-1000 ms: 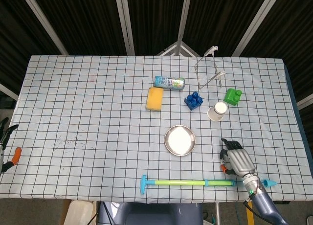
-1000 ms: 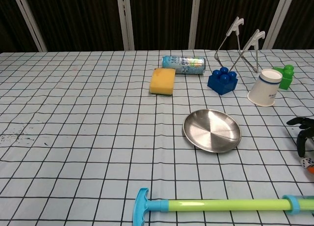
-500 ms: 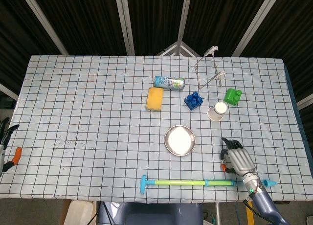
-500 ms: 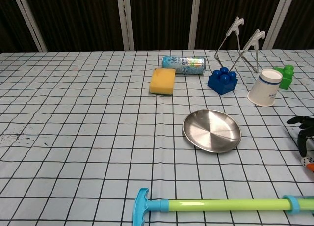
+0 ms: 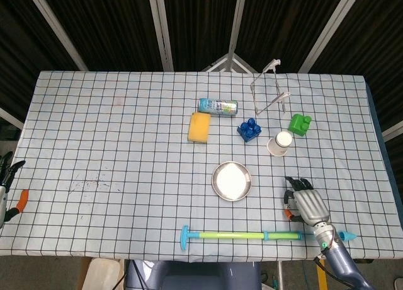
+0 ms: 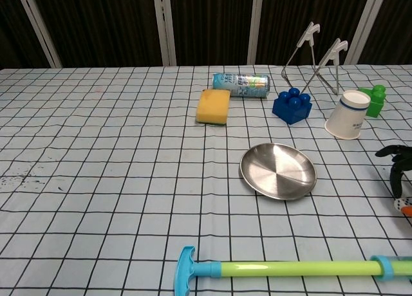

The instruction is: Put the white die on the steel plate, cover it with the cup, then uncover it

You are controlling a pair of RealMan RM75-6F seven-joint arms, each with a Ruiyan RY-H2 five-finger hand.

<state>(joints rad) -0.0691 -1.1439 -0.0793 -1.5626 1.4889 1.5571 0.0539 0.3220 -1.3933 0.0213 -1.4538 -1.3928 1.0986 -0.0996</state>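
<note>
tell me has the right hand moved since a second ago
Yes, slightly. In the chest view the right hand has moved a little up; the steel plate has stayed put. The head view shows the same small shift.

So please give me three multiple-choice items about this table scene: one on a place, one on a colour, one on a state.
1. What lies directly behind the yellow sponge?
A. the lying drink can
B. a red bowl
C. a glass jar

2. What colour is the studded toy block left of the white paper cup?
A. pink
B. blue
C. black

3. What is on the round steel plate now?
A. the cup
B. the sponge
C. nothing

Answers: 1 A, the can lies just beyond the sponge's far edge. 2 B, it is dark blue in both views. 3 C, the plate's surface is bare.
</note>
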